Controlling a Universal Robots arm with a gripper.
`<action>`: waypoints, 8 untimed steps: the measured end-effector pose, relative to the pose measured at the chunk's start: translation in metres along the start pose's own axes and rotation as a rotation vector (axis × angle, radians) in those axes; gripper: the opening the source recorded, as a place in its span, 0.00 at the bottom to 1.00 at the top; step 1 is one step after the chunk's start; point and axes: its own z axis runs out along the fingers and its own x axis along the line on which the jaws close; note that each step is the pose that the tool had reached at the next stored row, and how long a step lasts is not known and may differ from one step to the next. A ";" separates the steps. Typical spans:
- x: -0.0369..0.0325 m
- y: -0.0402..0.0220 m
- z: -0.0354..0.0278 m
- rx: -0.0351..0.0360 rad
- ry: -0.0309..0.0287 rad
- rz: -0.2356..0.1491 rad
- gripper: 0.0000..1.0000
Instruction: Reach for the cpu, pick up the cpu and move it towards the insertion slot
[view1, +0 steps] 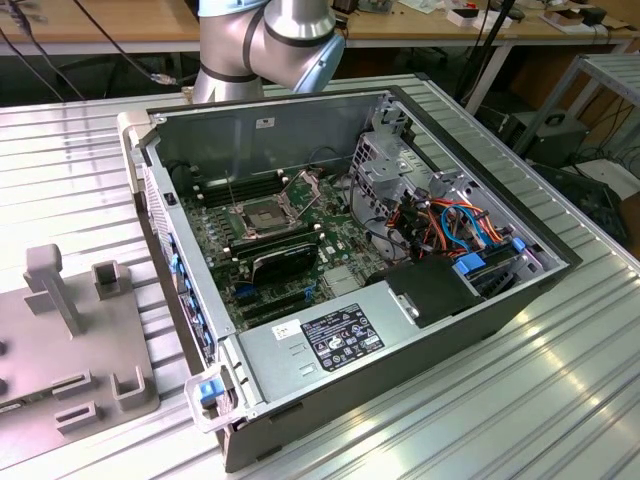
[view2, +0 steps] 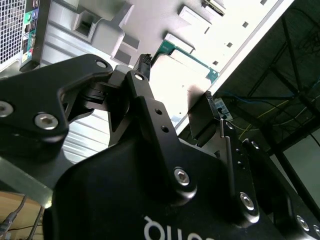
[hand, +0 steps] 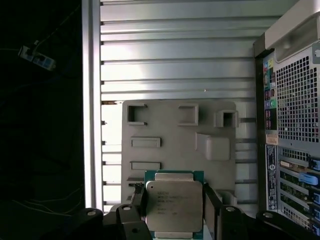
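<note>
Pickup complete: the gripper holds the cpu between its fingers, clamped on opposite edges, clear above the grey fixture plate beside the computer case. Transfer remains: the slot on the motherboard sits unoccupied, well apart from the chip. The arm stands behind the case, wrist pointing down over the plate.

It looked like a robotics lab: an opened computer case lay on a ribbed aluminium worktop, with cable-strewn benches behind.
</note>
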 end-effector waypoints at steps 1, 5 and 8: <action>-0.0008 0.0000 0.0000 0.0000 0.0000 0.000 0.55; -0.0046 0.0001 -0.0001 -0.0001 -0.0001 0.000 0.55; -0.0083 0.0001 -0.0002 -0.0001 -0.0001 0.000 0.55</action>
